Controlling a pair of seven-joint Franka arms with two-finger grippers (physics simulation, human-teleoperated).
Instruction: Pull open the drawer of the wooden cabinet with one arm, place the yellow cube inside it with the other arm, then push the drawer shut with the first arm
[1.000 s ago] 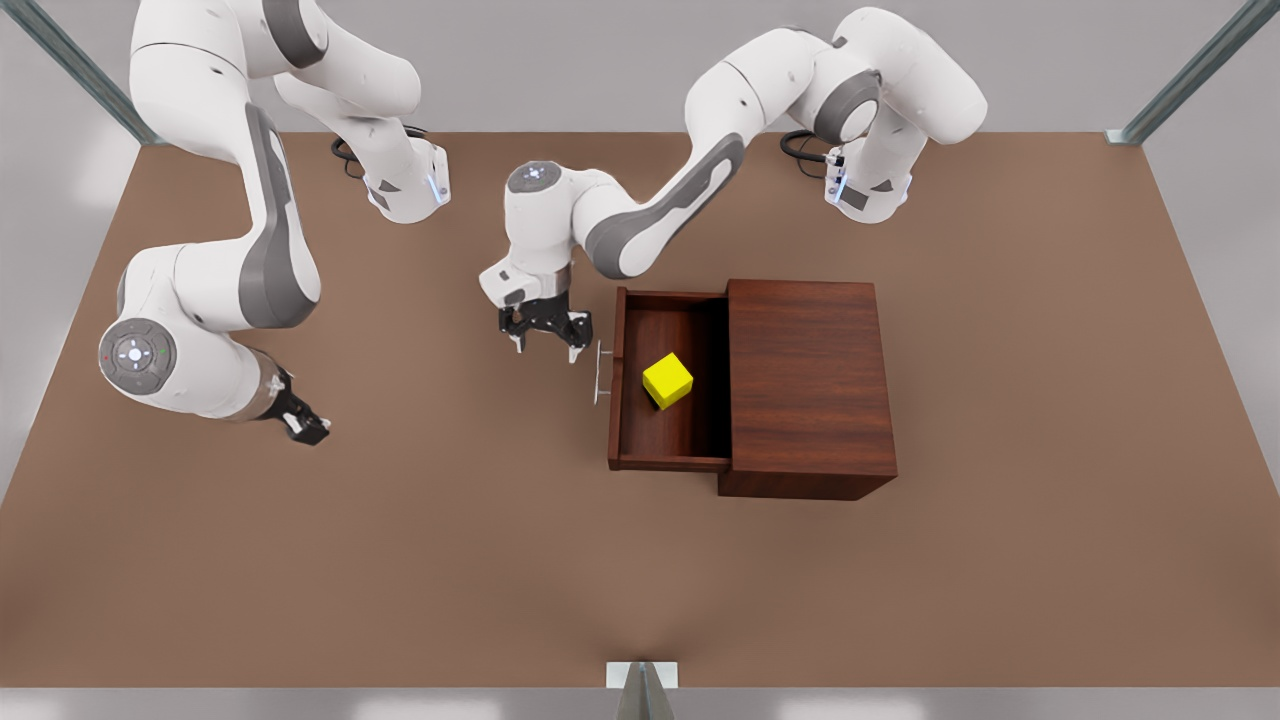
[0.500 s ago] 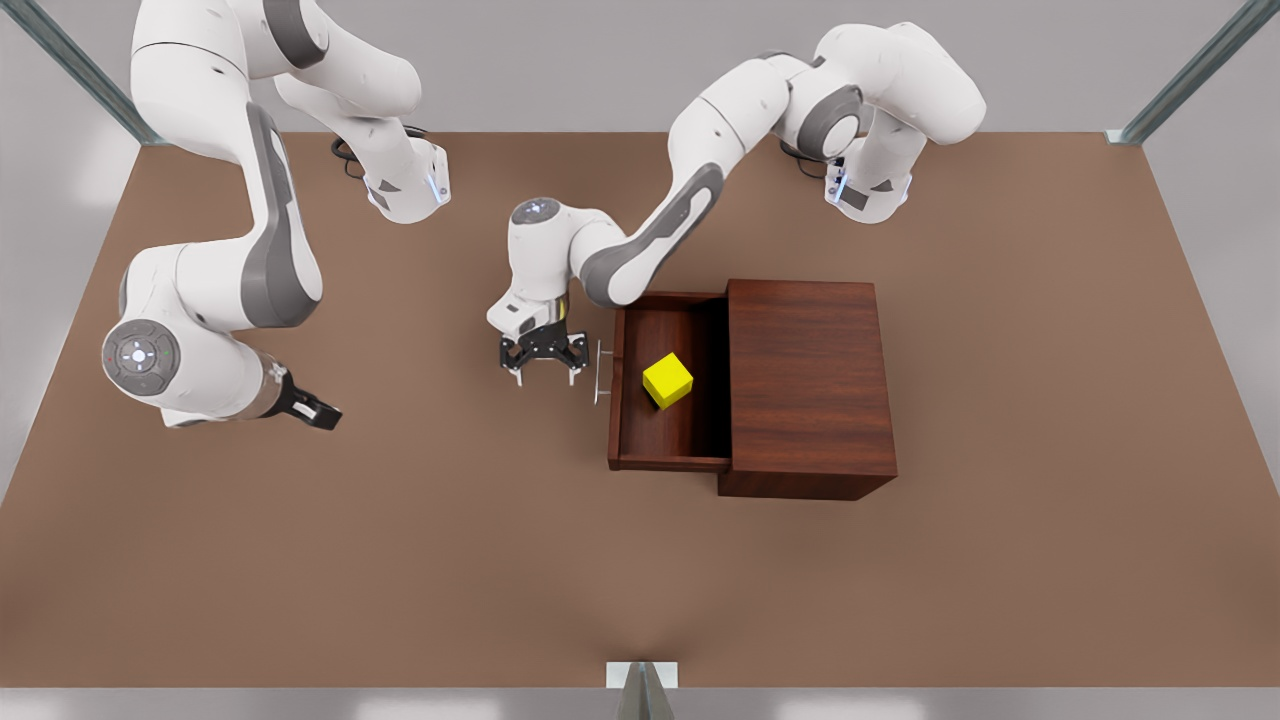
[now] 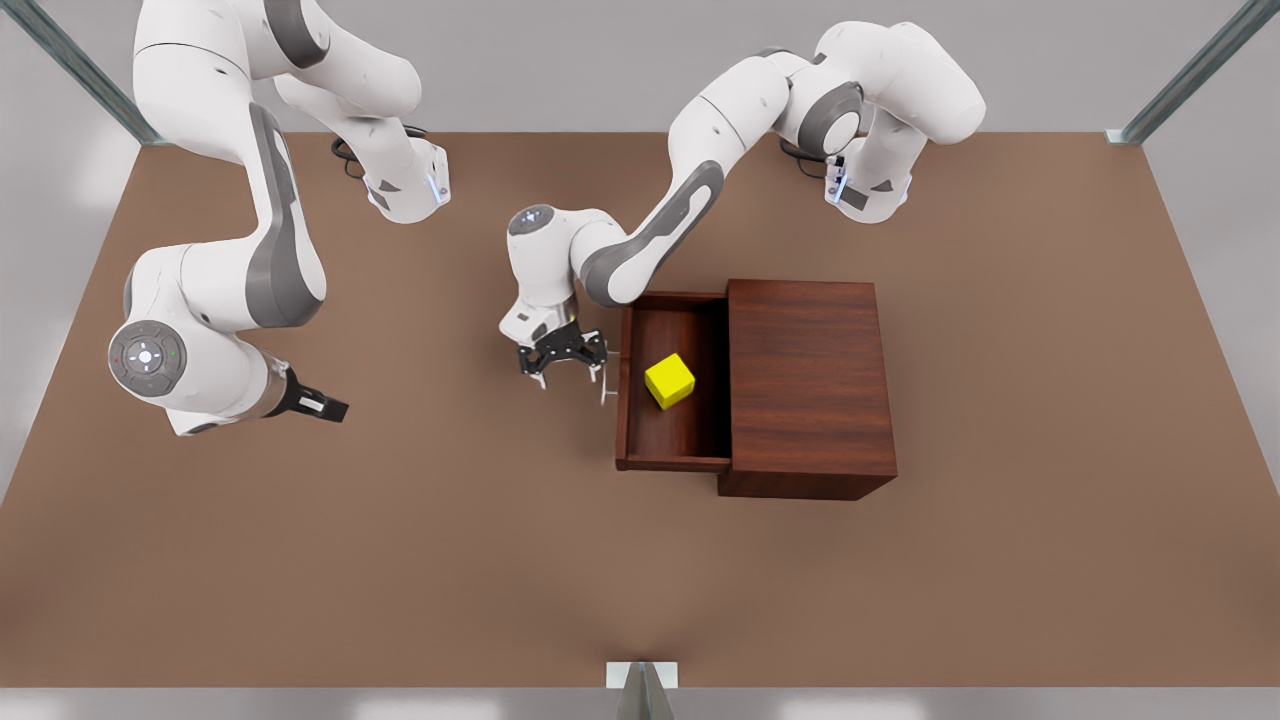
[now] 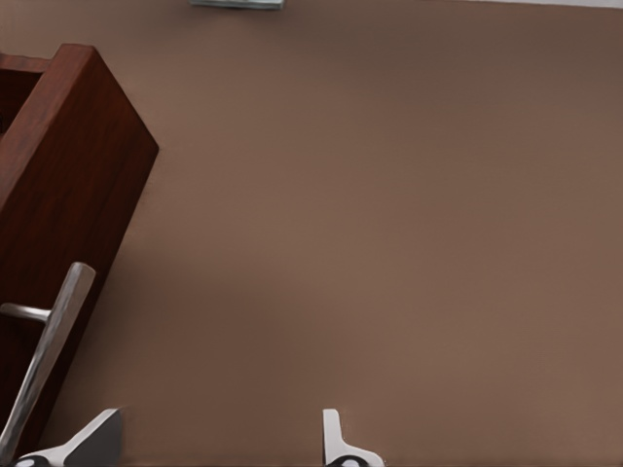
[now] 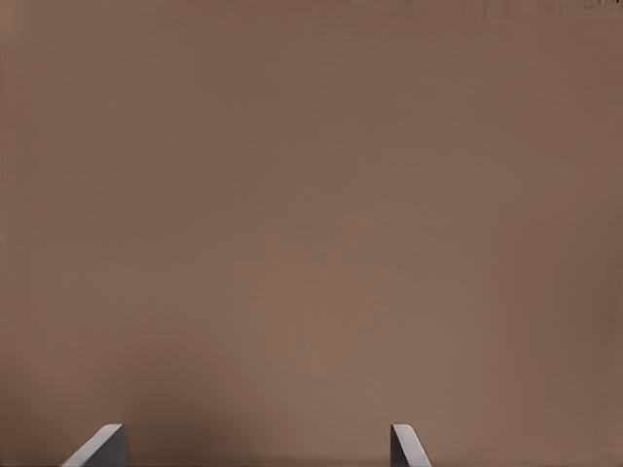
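The wooden cabinet (image 3: 808, 385) stands right of the table's middle in the front view. Its drawer (image 3: 672, 432) is pulled out toward the front view's left. The yellow cube (image 3: 669, 381) lies on the drawer floor. My left gripper (image 3: 565, 366) is open and pressed side-on against the silver handle (image 3: 604, 376). In the left wrist view the handle (image 4: 49, 358) and the drawer front (image 4: 60, 185) sit beside my left gripper (image 4: 216, 444). My right gripper (image 3: 326, 407) is open over bare table at the front view's left, and its wrist view shows the right gripper (image 5: 255, 446) with nothing between its fingers.
The brown table (image 3: 450, 560) stretches wide in front of and around the cabinet. Metal frame posts (image 3: 640, 690) stand at the near edge and at the far corners. Both arm bases sit along the far edge.
My left gripper moved toward the front view's right onto the handle. The drawer slid slightly into the cabinet, carrying the cube. My right gripper swung a little and levelled out.
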